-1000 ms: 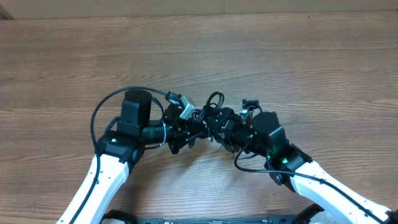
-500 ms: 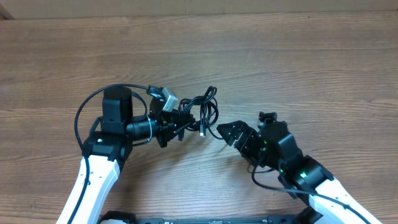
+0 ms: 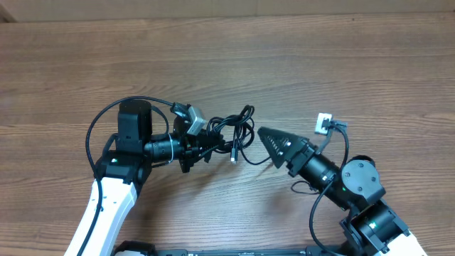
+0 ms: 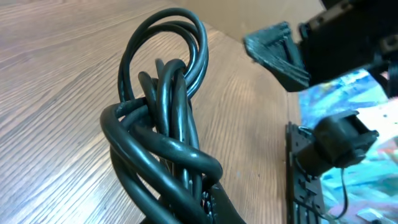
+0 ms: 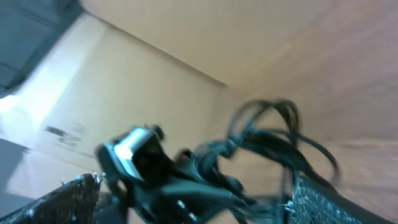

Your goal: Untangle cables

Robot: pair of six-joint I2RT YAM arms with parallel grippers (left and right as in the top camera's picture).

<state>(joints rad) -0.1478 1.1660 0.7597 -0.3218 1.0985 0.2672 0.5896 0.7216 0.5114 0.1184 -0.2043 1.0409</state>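
Observation:
The cables [image 3: 238,128] are a knotted bundle of thin black cords, with one small plug tip hanging at its lower edge. My left gripper [image 3: 202,144] is shut on the bundle's left end and holds it well above the table. In the left wrist view the loops [image 4: 165,118] rise from the jaws [image 4: 205,208]. My right gripper [image 3: 274,146] is open and empty, just right of the bundle and pointing at it without touching. In the right wrist view its fingers [image 5: 199,193] are spread wide, with the cables [image 5: 273,134] blurred ahead.
The wooden table [image 3: 320,64] stretches around both arms. A cardboard wall [image 3: 142,8] runs along the far edge. A thicker black arm cable [image 3: 96,135] loops out left of the left arm. Another with a white connector [image 3: 323,124] curls beside the right arm.
My right gripper drew back from the bundle to the right, then turned to point at it. My left gripper pulled the bundle to the left and still holds it.

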